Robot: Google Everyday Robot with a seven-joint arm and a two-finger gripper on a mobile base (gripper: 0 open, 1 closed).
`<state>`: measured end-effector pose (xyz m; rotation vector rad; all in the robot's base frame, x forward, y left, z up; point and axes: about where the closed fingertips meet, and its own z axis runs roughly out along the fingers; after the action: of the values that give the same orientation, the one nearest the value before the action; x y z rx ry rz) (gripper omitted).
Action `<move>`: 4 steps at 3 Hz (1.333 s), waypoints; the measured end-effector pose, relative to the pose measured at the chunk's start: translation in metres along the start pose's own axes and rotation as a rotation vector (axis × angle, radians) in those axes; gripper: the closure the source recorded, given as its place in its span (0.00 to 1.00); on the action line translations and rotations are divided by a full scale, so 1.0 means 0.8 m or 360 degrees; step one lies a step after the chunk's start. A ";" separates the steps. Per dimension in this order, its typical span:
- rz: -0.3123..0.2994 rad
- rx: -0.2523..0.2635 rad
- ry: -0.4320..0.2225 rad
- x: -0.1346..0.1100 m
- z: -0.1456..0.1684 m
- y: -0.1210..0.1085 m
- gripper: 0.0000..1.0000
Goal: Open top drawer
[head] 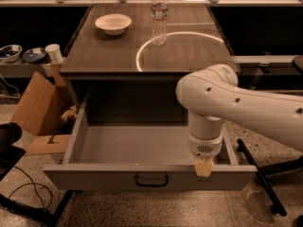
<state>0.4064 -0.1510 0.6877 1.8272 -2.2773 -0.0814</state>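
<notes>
Speckled floor [156, 212], grey desk [109, 56] | top drawer [137, 145] under desk surface, pulled far out | white arm [246, 103] over its right side | gripper [204, 167] at front rim, open or closed: cannot tell | risk: more pull could drag drawer off runners, jolting bottle [159, 15] over.

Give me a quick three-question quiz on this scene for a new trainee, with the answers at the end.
1. True or false: the top drawer is pulled out, its interior showing.
2. What stands to the right of the bowl on the cabinet top?
3. Where is the gripper? A: above the bowl. B: at the drawer's front edge, right of its handle. C: down on the floor.

Key: 1 true. 2 a water bottle. 3 B.
</notes>
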 end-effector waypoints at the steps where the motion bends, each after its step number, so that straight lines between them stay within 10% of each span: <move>1: 0.0009 -0.0033 0.0031 0.007 0.002 0.016 1.00; 4: 0.0007 -0.0095 0.0088 0.014 0.005 0.045 1.00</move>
<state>0.3691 -0.1545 0.6921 1.7723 -2.2174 -0.0959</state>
